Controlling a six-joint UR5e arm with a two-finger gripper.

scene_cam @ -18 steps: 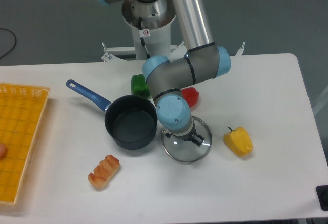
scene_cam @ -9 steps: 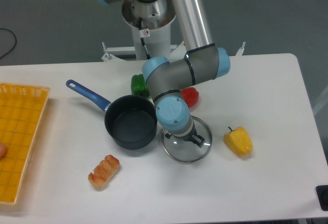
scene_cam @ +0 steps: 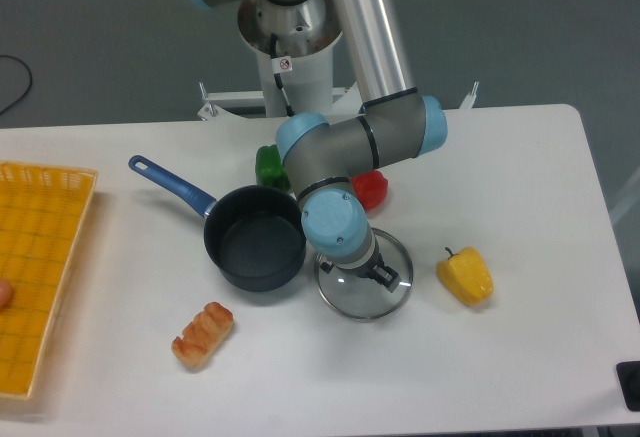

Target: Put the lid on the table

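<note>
The lid lies on the white table, just right of the dark saucepan, whose blue handle points far-left. The gripper is down over the lid's centre, hidden beneath the arm's blue-capped wrist; whether its fingers are closed on the knob cannot be told. A yellow pepper sits near, to the right of the lid. A red pepper and a green pepper lie behind the arm. A bread roll lies near-left of the saucepan, and a yellow grid tray sits at the left edge. A small square sticker marks the arm's base, too small to read.
</note>
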